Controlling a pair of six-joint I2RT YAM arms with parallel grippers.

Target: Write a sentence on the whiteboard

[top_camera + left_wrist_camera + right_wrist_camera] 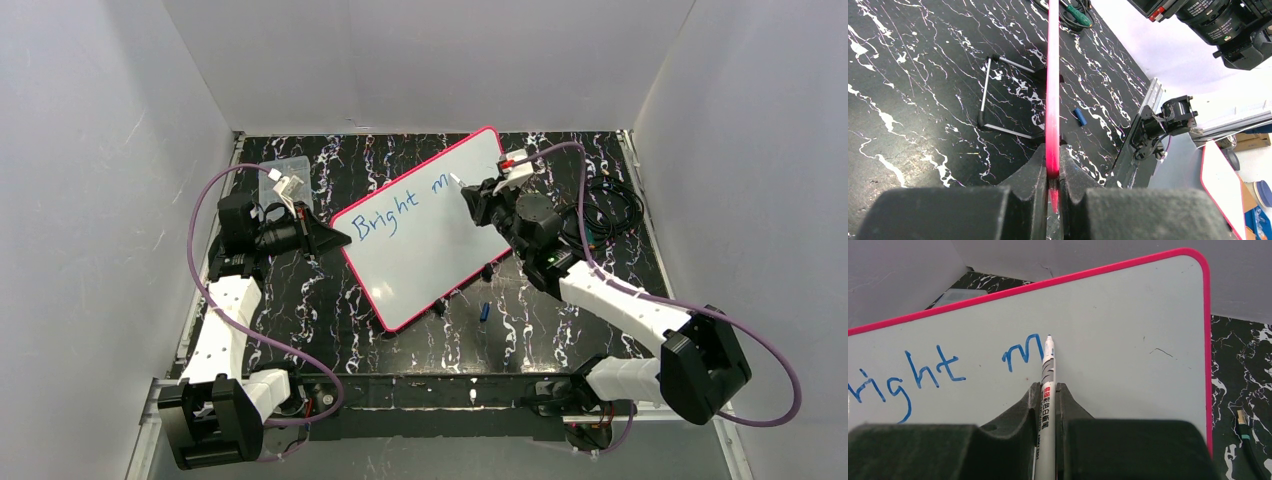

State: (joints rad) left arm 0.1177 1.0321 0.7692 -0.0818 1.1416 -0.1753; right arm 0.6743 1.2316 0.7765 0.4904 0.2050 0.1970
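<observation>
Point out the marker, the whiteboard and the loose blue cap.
marker (pixel 1048 367): right wrist view, on its barrel just below the tip.
whiteboard (pixel 430 260): top external view, on the bare white face.
blue cap (pixel 484 312): top external view, on its middle.

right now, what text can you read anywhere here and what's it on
"Bright m": blue handwriting on the whiteboard, unfinished.
Red and black print on the barrel of the marker: too small to read.
No other text is visible.

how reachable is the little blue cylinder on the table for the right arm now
Probably not yet: the blue cylinder lies in the open, but the right gripper is shut on the marker at the whiteboard.
</observation>
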